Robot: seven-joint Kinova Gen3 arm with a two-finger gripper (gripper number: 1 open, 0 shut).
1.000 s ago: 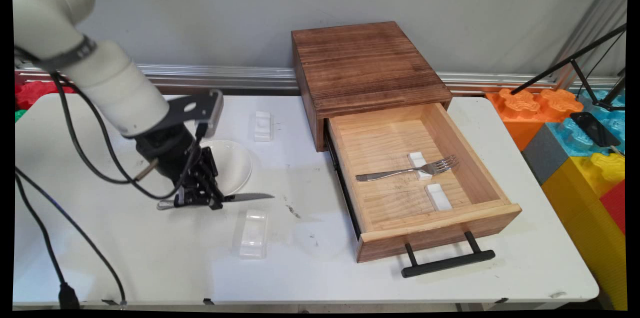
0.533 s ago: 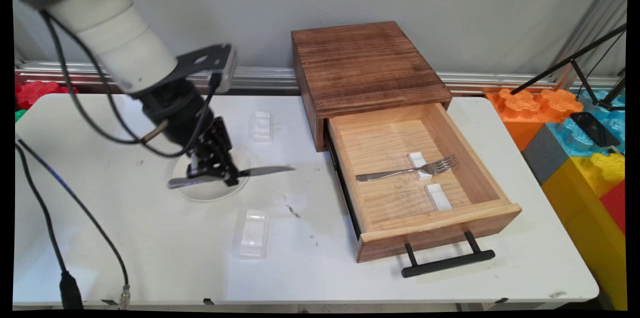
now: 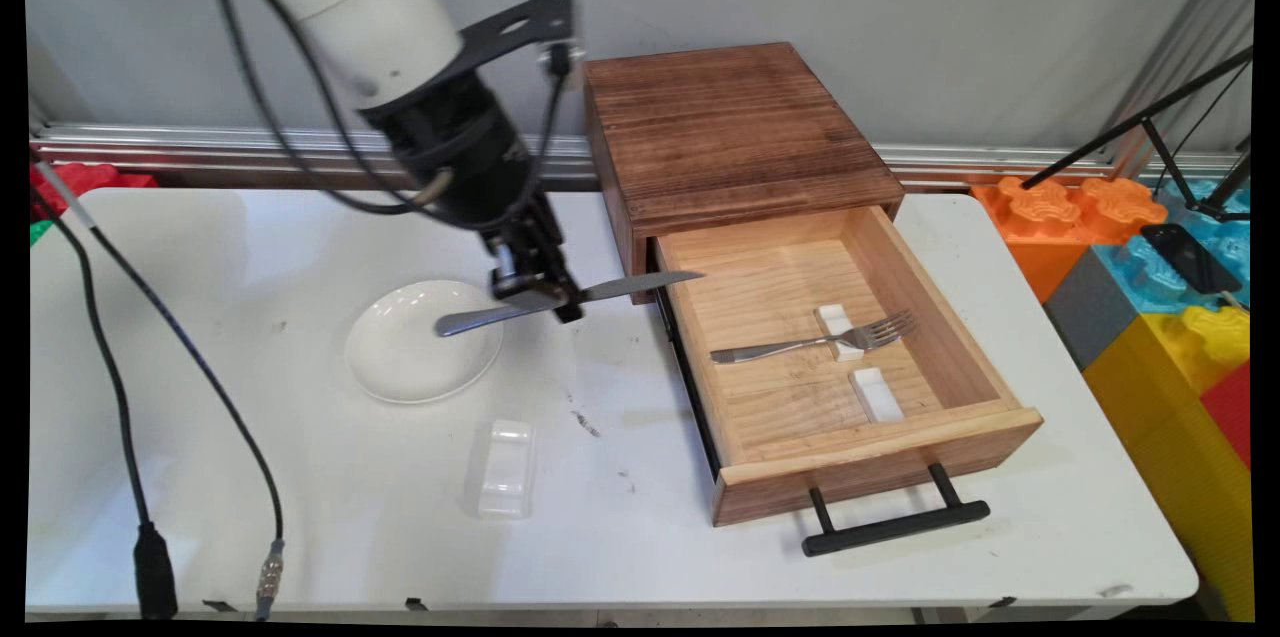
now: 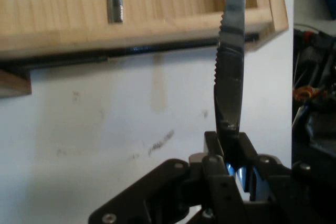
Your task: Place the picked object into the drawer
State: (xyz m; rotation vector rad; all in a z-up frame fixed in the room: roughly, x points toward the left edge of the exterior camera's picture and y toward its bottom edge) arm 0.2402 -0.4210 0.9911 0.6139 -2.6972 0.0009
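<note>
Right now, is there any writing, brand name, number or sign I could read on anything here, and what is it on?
None can be read in either view.
The wooden drawer box, the knife held in the end effector, the fork in the open drawer and the white plate bear no lettering.
The arm's white link shows no visible name.
The dark phone-like thing at right is too small to tell.

1. Arm (image 3: 370, 7) enters from upper left, slanting down and to the right, black cables hanging
2. Pincer (image 3: 535, 297) raised clear of the desk, pointing downward
3. Fingers (image 4: 231, 145) clamped on a knife (image 3: 570, 302), held roughly level
</note>
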